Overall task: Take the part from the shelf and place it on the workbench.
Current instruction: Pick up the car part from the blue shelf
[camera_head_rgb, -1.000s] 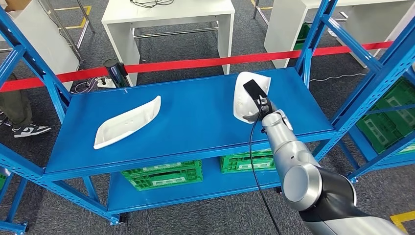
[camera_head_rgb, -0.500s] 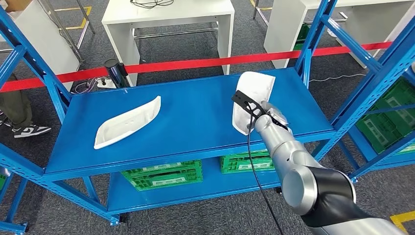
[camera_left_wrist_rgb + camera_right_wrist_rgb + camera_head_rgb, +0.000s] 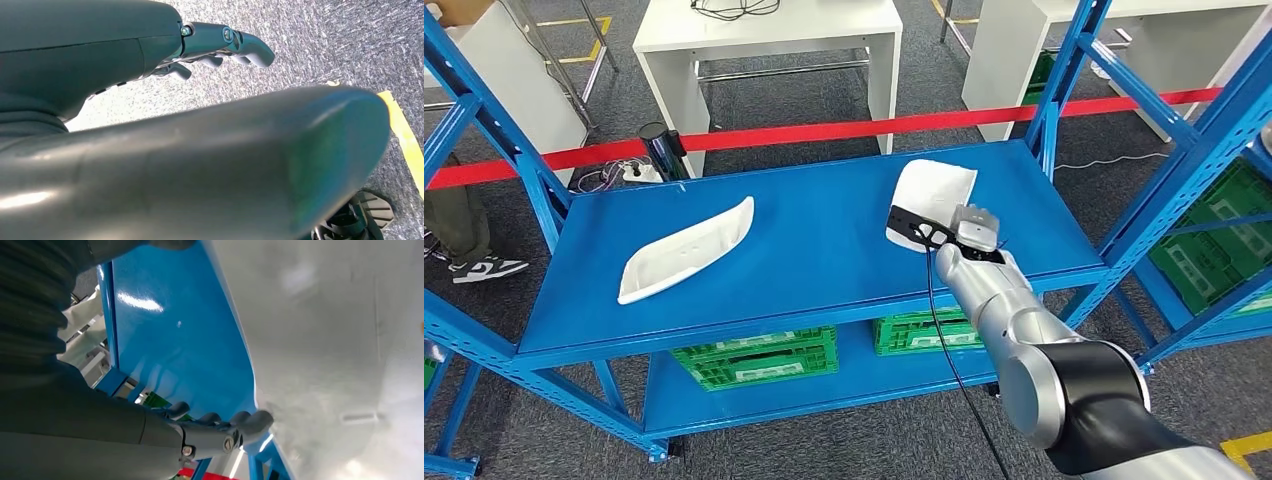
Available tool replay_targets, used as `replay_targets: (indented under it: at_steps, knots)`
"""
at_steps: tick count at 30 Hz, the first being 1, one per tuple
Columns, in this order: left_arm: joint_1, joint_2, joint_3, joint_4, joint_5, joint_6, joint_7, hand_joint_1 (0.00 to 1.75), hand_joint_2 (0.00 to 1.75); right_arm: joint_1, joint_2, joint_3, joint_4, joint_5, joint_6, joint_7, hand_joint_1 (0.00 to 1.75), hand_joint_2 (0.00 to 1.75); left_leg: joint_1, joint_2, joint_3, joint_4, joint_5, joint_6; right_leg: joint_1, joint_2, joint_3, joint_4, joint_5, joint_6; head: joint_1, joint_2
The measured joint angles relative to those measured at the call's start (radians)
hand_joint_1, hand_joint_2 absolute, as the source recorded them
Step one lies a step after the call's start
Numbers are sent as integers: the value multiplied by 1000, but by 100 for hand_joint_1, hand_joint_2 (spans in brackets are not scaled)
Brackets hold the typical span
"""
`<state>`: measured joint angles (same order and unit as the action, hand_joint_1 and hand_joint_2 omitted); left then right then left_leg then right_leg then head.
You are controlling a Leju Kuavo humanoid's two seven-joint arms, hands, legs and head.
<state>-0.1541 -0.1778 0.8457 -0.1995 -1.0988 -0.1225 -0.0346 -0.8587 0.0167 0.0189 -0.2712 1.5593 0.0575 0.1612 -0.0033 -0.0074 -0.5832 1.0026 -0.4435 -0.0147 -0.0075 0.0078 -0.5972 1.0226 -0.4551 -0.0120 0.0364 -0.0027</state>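
A white moulded part (image 3: pixel 936 188) lies low over the right half of the blue shelf (image 3: pixel 824 250), and my right hand (image 3: pixel 964 236) grips its near edge. In the right wrist view the part (image 3: pixel 340 340) looms large, with my fingers (image 3: pixel 245 422) curled under its rim and the thumb on the other face. A second white part (image 3: pixel 686 250) lies flat on the shelf's left half. My left hand (image 3: pixel 225 45) hangs over the grey carpet with its fingers apart and nothing in it.
Green crates (image 3: pixel 759 357) sit on the lower shelf, and another (image 3: pixel 1214 250) in the rack to the right. Blue uprights (image 3: pixel 1064 90) frame the shelf. A red barrier tape (image 3: pixel 824 130) and white tables (image 3: pixel 769 30) lie beyond. A person's shoe (image 3: pixel 484 265) is at far left.
The held part has tipped from nearly upright to a flatter, lower pose over the shelf. My right hand has rolled and drawn slightly back towards me.
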Motion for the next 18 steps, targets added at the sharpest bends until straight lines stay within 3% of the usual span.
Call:
replay_targets:
  at_steps: [18]
  knots:
    - [0, 0, 0, 0, -4, 0, -1, 0, 0, 2, -3, 12, 0, -9, -4, -4, 0, 175, 0, 0, 1, 0, 0, 1, 0, 0, 2, -1, 0, 0, 0, 0]
